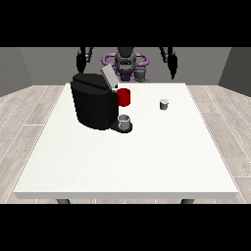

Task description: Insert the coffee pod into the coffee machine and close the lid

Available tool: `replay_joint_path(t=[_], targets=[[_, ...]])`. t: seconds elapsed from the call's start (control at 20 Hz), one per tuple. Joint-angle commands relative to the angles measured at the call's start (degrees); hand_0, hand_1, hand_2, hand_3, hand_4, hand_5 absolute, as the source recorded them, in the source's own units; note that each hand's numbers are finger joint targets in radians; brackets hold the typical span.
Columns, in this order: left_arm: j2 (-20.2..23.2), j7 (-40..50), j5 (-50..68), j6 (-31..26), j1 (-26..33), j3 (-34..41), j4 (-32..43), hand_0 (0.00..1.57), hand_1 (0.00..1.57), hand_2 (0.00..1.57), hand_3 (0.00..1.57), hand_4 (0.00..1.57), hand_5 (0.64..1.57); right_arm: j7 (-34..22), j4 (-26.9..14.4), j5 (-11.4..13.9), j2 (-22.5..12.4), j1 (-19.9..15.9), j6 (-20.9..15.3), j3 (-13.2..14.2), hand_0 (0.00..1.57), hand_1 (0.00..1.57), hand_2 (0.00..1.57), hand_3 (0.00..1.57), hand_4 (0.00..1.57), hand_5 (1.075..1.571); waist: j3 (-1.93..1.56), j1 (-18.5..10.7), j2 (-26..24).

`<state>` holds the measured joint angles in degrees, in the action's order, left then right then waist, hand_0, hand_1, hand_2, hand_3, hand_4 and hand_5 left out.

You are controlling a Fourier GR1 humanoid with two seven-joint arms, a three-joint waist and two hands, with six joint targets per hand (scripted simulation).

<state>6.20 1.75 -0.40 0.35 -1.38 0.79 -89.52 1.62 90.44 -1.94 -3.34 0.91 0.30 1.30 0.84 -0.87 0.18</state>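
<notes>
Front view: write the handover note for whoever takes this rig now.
Robot hand at the view's left and robot hand at the view's right: both raised at the table's far edge, holding nothing.
Coffee machine: on the white table, lid tilted open; a grey cup at its base, a red pod holder on its front.
Coffee pod: on the table to the machine's right, untouched.
Done: nothing.
Left: pick the pod, insert it, close the lid.

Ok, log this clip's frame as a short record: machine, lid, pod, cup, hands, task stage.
machine: black coffee machine at the table's left-centre
lid: lid raised, open
pod: small grey pod standing alone, right of the machine
cup: grey cup on the machine's base
red part: red part on the machine's front
hands: left-side hand and right-side hand, both raised, touching nothing
stage: pod not yet picked up
</notes>
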Motion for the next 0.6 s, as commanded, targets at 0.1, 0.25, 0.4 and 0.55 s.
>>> replay_joint_path(t=[0.1,0.25,0.4,0.55], targets=[[0.7,-4.2,3.9,-4.4,0.7,1.7,-0.6,0.0,0.0,0.0,0.0,0.28,1.571,-0.2,-3.2,2.5,0.5,0.9,-1.2,-0.9,0.0,0.0,0.0,0.0,0.13,1.571,-0.84,-0.8,-1.3],[-0.4,-11.9,4.7,-6.0,2.0,1.9,1.8,0.0,0.0,0.0,0.0,0.28,1.571,-1.2,-1.7,1.7,-1.9,3.4,2.2,-1.2,0.0,0.0,0.0,0.0,0.13,1.571,-0.82,1.6,-1.7],[2.7,-13.6,4.0,-9.0,5.1,2.4,2.1,0.0,0.0,0.0,0.0,0.24,1.571,1.6,1.2,2.2,2.4,1.8,-6.4,2.2,0.0,0.0,0.0,0.0,0.09,1.571,-0.82,1.4,-3.7],[4.3,-13.7,0.1,-9.2,4.4,1.1,1.4,0.0,0.0,0.0,0.0,0.32,1.571,2.7,-1.0,1.6,2.5,1.0,-6.7,2.7,0.0,0.0,0.0,0.0,0.14,1.571,-0.84,0.6,-2.6]])
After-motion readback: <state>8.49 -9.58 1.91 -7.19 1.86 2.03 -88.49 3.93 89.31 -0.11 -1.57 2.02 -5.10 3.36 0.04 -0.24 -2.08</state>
